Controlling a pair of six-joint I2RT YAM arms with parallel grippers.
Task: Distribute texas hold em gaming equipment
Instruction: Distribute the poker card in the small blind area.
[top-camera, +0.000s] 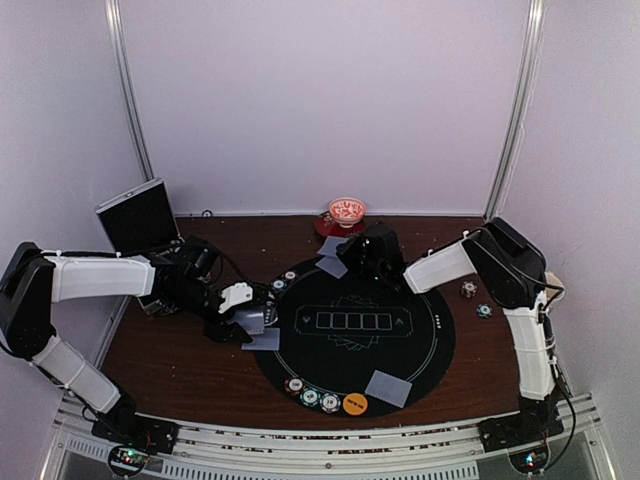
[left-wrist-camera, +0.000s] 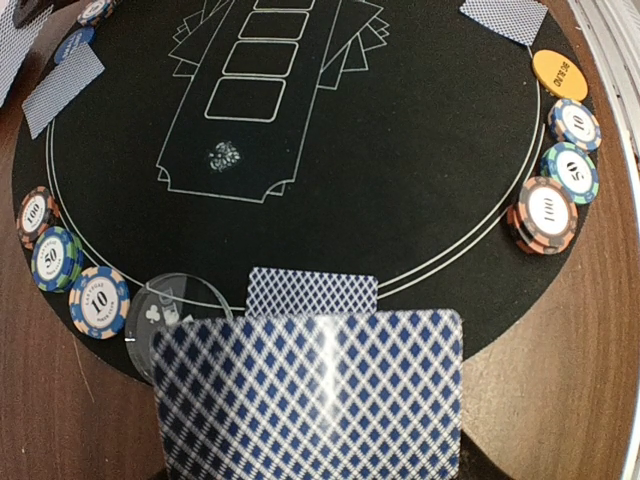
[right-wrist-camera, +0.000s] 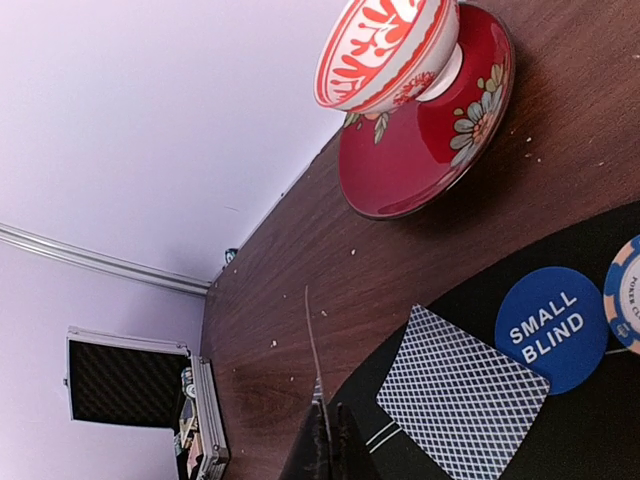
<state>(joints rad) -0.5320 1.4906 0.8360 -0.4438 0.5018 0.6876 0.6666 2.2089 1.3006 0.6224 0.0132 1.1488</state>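
Held card (left-wrist-camera: 310, 395): its grey-blue diamond back faces up, in the left gripper (top-camera: 245, 322) at the mat's (top-camera: 440, 345) 9 o'clock rim. Its long axis runs side to side across the left wrist view.
Left fingers: hidden under the card and closed on it.
Dealt card (left-wrist-camera: 312, 292): lies flat on the mat just beyond the held card, long axis parallel to it, near edge overlapped in that view.
Far chips (left-wrist-camera: 55, 258): three striped stacks on the rim at 10 o'clock.
Near chips (left-wrist-camera: 545, 212): three stacks at 7 o'clock, with the orange disc (left-wrist-camera: 560, 73) next at 6.
Near card (top-camera: 388, 387): at 5 o'clock, tilted.
Far card (right-wrist-camera: 462, 390): at 11 o'clock, beside the Small Blind disc (right-wrist-camera: 552, 328).
Open room: bare black mat shows between the dealt card and the printed boxes.
Right gripper (right-wrist-camera: 328, 450): fingers pressed together and holding a card, near the far card.
Bowl (right-wrist-camera: 385, 45): on a red saucer (right-wrist-camera: 430, 120), on the wood table (top-camera: 180, 375) past 12 o'clock.
Case (top-camera: 138, 215): open, at the far-left corner.
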